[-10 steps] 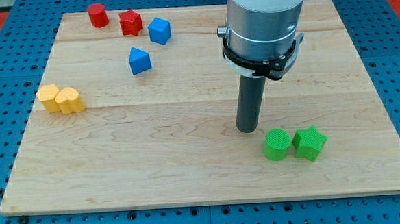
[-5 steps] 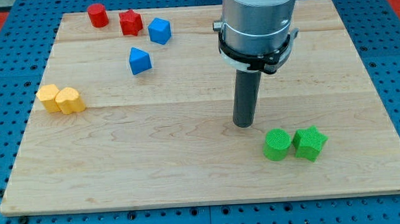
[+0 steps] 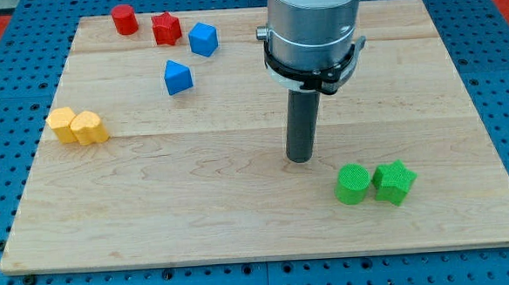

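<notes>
My tip (image 3: 300, 158) has slid toward the board's (image 3: 241, 222) left edge, farther from the green cylinder (image 3: 353, 183); no pincer shows, blocks unmoved.

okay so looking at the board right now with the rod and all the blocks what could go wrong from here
1. My tip stands just up-left of the green cylinder block, apart from it. A stray slide toward the view's lower right could knock it into the touching green star-shaped block.
2. Both green blocks sit near the wooden board's bottom edge; a hard shove might push them off.
</notes>
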`<state>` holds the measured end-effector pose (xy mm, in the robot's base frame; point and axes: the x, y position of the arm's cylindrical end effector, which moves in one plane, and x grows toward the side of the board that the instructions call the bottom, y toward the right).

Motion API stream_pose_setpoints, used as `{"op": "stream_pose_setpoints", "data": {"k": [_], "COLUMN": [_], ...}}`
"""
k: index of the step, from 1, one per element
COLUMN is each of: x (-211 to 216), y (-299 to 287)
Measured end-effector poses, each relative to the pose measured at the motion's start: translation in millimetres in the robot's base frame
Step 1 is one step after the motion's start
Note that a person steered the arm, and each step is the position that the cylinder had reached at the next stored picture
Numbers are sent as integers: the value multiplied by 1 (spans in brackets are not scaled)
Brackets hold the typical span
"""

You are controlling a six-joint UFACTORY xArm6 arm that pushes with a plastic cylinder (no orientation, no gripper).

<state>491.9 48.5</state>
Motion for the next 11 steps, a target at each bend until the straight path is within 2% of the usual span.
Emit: {"op": "stream_pose_setpoints", "data": {"k": [1, 2, 3, 4, 5, 6, 7, 8, 9, 11], "x": [-4, 34, 22, 1, 1, -54, -160, -237, -274, -297], "y": [-31, -109, -273, -352, -352, -353, -349, -349, -328, -199]}}
